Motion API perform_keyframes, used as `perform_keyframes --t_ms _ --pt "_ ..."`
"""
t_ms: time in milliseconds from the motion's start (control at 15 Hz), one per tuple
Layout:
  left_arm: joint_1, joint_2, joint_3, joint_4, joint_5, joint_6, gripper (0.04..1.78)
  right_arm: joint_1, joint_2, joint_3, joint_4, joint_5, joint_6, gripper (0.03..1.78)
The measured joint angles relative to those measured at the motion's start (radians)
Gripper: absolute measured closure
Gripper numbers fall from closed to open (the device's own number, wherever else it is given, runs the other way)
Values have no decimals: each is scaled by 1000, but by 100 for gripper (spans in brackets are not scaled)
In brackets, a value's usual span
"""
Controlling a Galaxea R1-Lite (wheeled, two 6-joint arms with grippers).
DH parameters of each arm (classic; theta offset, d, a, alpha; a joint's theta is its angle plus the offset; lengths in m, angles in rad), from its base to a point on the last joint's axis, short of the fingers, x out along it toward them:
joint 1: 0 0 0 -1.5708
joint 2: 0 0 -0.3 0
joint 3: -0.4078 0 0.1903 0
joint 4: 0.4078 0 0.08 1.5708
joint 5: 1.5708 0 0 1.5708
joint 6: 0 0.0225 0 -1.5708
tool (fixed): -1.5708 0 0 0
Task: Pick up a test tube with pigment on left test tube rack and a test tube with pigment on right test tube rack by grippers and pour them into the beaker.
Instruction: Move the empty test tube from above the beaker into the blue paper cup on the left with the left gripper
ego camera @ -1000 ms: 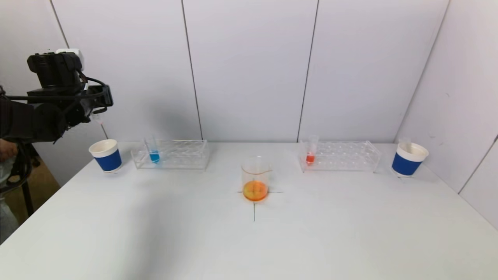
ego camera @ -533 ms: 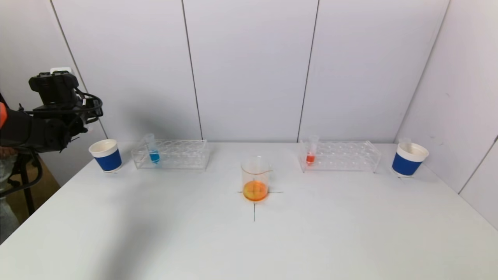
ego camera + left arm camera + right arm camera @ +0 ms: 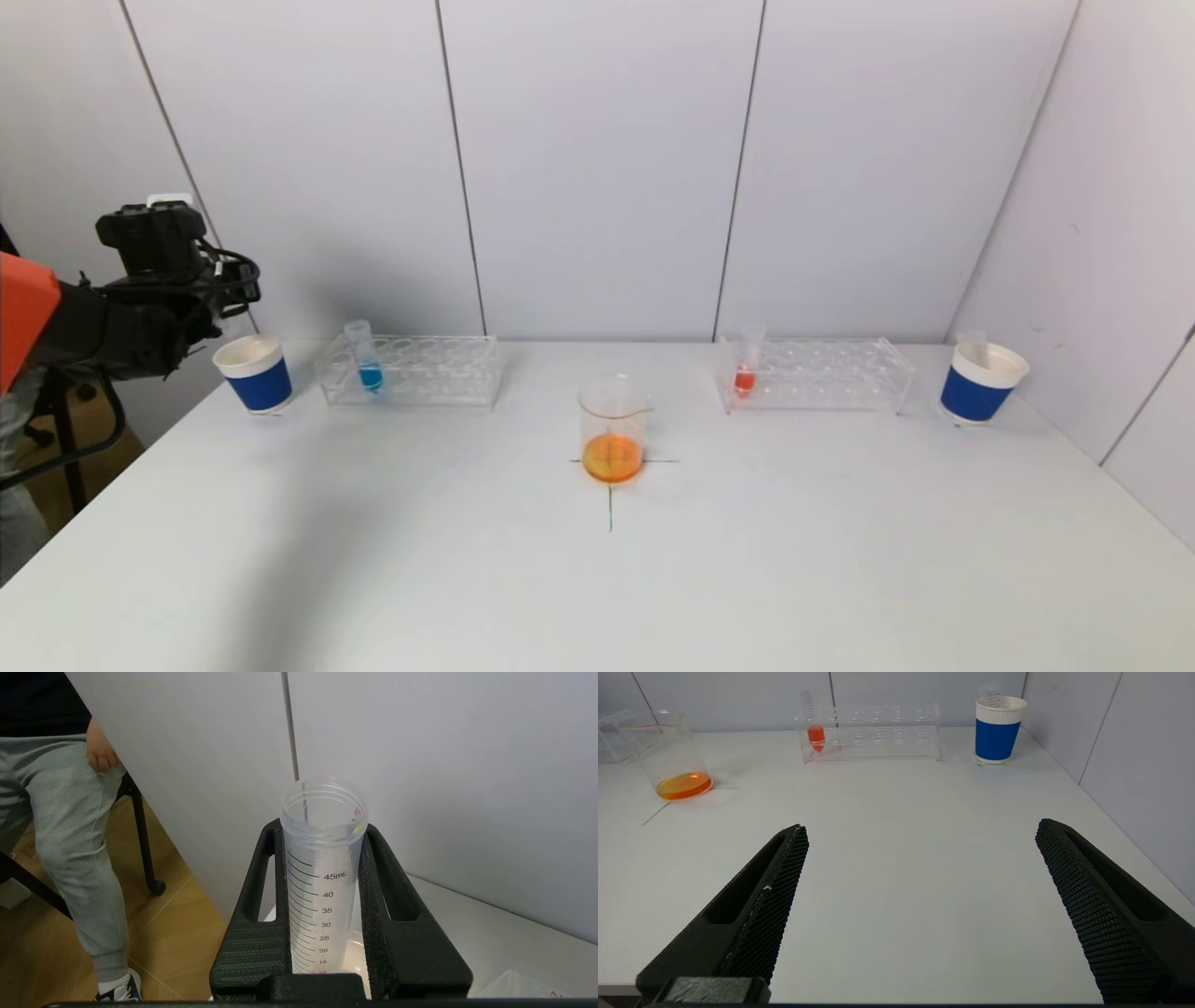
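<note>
My left gripper (image 3: 229, 313) is at the far left, just above the left blue paper cup (image 3: 254, 373), and is shut on an empty clear graduated test tube (image 3: 322, 877). A tube with blue pigment (image 3: 364, 359) stands in the left clear rack (image 3: 411, 371). A tube with red pigment (image 3: 745, 364) stands in the right clear rack (image 3: 817, 373), also seen in the right wrist view (image 3: 815, 730). The beaker (image 3: 612, 429) with orange liquid sits mid-table. My right gripper (image 3: 920, 833) is open and empty over the near right of the table, out of the head view.
A second blue paper cup (image 3: 980, 383) holding an empty tube stands at the far right near the side wall. A person's leg (image 3: 79, 840) and a chair leg are off the table's left edge. White wall panels close the back.
My left gripper with the empty tube has come down and moved slightly right, from well above the left cup to just over its rim.
</note>
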Motion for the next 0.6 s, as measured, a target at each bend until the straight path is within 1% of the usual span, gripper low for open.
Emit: perform_keyframes --t_ms 600 --pt "-5 32 37 -9 -5 -10 138 0 0 0 0 0 0 4"
